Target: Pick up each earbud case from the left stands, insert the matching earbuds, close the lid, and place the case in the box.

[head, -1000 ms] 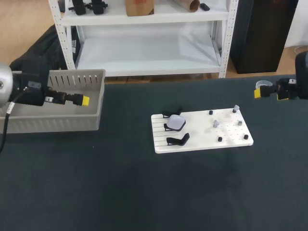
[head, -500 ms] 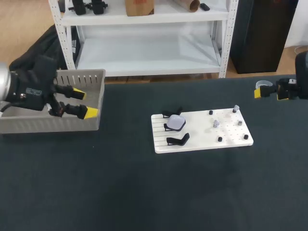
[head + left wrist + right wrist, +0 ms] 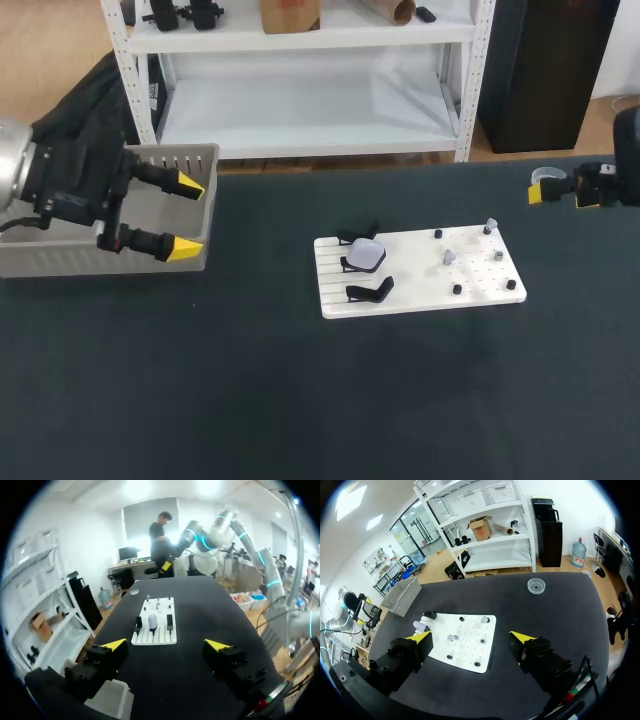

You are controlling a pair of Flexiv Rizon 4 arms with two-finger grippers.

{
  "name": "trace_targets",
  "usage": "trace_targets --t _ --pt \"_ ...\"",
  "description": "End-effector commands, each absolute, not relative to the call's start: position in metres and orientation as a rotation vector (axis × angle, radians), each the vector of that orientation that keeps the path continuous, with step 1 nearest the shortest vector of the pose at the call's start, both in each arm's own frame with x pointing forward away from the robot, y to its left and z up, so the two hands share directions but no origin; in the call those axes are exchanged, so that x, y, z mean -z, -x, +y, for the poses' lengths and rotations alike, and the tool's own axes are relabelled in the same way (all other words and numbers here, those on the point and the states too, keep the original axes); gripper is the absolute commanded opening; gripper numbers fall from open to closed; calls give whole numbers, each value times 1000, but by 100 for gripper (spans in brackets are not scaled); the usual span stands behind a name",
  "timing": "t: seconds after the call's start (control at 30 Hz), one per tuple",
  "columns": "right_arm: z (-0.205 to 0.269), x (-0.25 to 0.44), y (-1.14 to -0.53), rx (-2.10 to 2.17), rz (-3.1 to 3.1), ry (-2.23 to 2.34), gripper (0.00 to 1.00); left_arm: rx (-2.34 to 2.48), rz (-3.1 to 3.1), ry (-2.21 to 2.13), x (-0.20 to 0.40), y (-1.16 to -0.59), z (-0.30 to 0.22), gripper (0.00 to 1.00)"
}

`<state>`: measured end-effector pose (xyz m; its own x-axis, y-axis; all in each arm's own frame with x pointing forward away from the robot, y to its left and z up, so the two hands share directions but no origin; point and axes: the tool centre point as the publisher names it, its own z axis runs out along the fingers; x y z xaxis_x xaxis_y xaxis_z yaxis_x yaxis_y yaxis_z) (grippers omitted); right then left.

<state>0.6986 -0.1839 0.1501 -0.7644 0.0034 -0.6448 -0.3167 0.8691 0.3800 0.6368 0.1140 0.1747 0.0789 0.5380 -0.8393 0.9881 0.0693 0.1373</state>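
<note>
A white pegboard plate [image 3: 420,290] lies mid-table with black stands along its left side. One pale earbud case [image 3: 366,254] rests on the middle stand; the stands on either side of it hold nothing. Small earbuds [image 3: 450,257] sit on pegs to the right. My left gripper [image 3: 188,217] is open and empty at the right end of the grey box [image 3: 60,255]. It faces the plate [image 3: 159,636] and case [image 3: 152,621], which lie well ahead of the left gripper [image 3: 165,645]. My right gripper [image 3: 562,196] hangs open and empty at the far right, and in the right wrist view the right gripper [image 3: 470,637] has the plate [image 3: 470,652] ahead of it.
A small clear cup [image 3: 536,585] stands on the table near the back right, close to my right gripper. The grey slotted box [image 3: 402,595] sits at the table's back left. Dark table surface runs wide in front of the plate.
My left gripper has turned and shifted right and forward at the box's right end, so its fingers now stand one above the other. The right arm has not moved.
</note>
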Motion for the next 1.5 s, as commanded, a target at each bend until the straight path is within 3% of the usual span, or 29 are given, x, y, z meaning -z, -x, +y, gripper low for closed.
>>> trace_targets --t 0.03,0.6,1.27,1.5 --pt "-184 -149 -700 -632 2372 228 100 812 1418 -1798 -175 -643 116 100" --pt "-184 -149 -700 -632 2372 228 100 768 1794 -1434 -99 -664 13 100" --pt "-184 -149 -700 -632 2372 228 100 779 1810 -1371 -79 -672 0 100" --pt "-184 -149 -700 -632 2372 228 100 767 1823 -1367 -63 -681 -34 100"
